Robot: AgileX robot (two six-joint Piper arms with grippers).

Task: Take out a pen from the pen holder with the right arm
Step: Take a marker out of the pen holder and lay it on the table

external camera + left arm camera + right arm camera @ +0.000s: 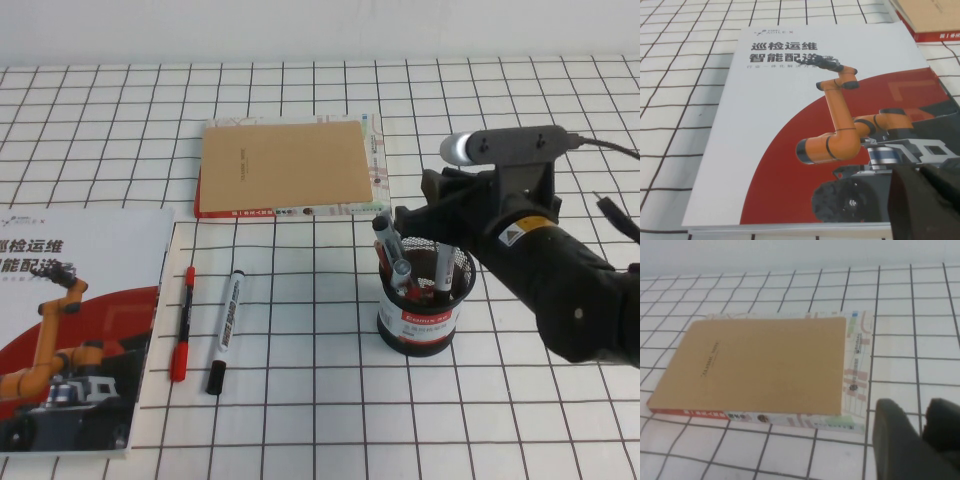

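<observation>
Evidently at the black mesh pen holder (428,318) on the white gridded surface (300,400), right gripper (398,220) by the grey-capped marker pen (390,250) leaning inside. Cannot tell whether clamped yet. Probably light, stiff, slick plastic; best pinched below the cap, drawn out along its lean. Left gripper (925,200) parked over the glossy robot brochure (790,125).

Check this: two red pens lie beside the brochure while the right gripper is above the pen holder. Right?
Not quite. The high view shows only one red pen; the other is a black-and-white marker. Both lie beside the brochure, the right gripper is above the pen holder, and the left gripper hangs over the brochure.
</observation>
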